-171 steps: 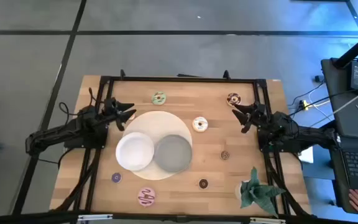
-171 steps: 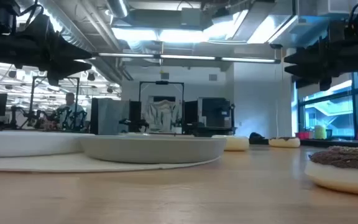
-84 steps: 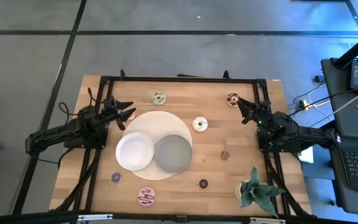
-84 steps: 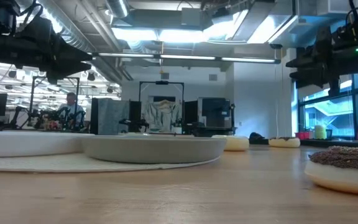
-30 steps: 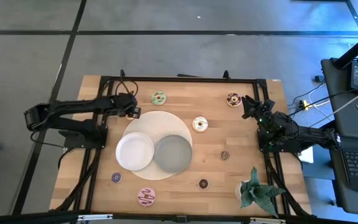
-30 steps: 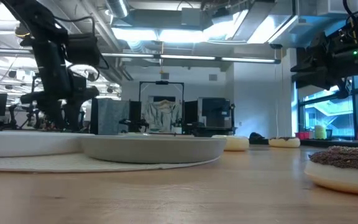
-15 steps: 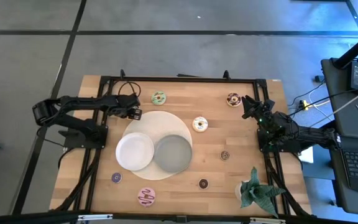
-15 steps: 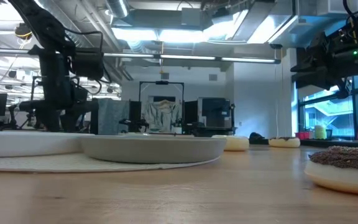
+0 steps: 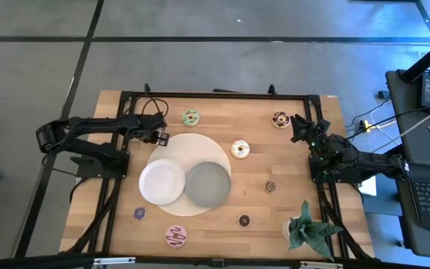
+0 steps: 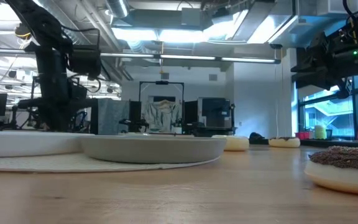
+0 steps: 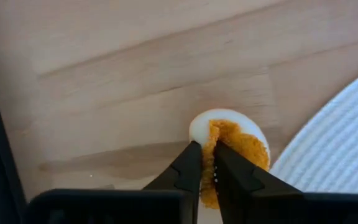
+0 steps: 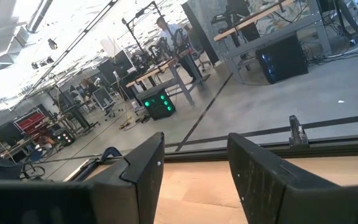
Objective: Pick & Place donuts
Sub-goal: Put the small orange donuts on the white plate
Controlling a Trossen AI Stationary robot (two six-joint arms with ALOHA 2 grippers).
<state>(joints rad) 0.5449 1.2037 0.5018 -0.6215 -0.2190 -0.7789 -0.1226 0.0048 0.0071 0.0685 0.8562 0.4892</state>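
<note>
The left gripper (image 11: pixel 207 163) reaches down at the far-left edge of the big round white mat (image 9: pixel 189 142), its dark tapered fingers (image 11: pixel 188 169) drawn nearly together over a small orange-topped donut (image 11: pixel 229 146). That donut has a crumbly orange icing over a smooth white base and sits on bare plank just beside the mat's ribbed rim (image 11: pixel 334 149). Whether the fingertips actually grip it, I cannot tell.

The right gripper (image 9: pixel 298 127) waits raised near the table's right edge, its blocky fingers (image 12: pixel 143 171) partly open.

The wooden table (image 9: pixel 260 202) is pale and jointed in strips, framed by a black rail. On the mat rest a glossy white plate (image 9: pixel 162 181) and a matte grey plate (image 9: pixel 207 183), touching rim to rim.

Other donuts lie scattered apart:
- a green-iced donut (image 9: pixel 191 117) near the far edge
- a dark brown donut (image 9: pixel 280 119) just beside the right gripper
- a white-iced donut (image 9: pixel 240 149) right of the mat
- a tiny brown donut (image 9: pixel 270 187)
- a tiny dark donut (image 9: pixel 244 220)
- a tiny purple donut (image 9: pixel 139 213)
- a pink donut (image 9: pixel 175 237) near the front edge

A spiky green plant (image 9: pixel 308 228) fills the front right corner. Open wood lies between the mat and the right rail.
</note>
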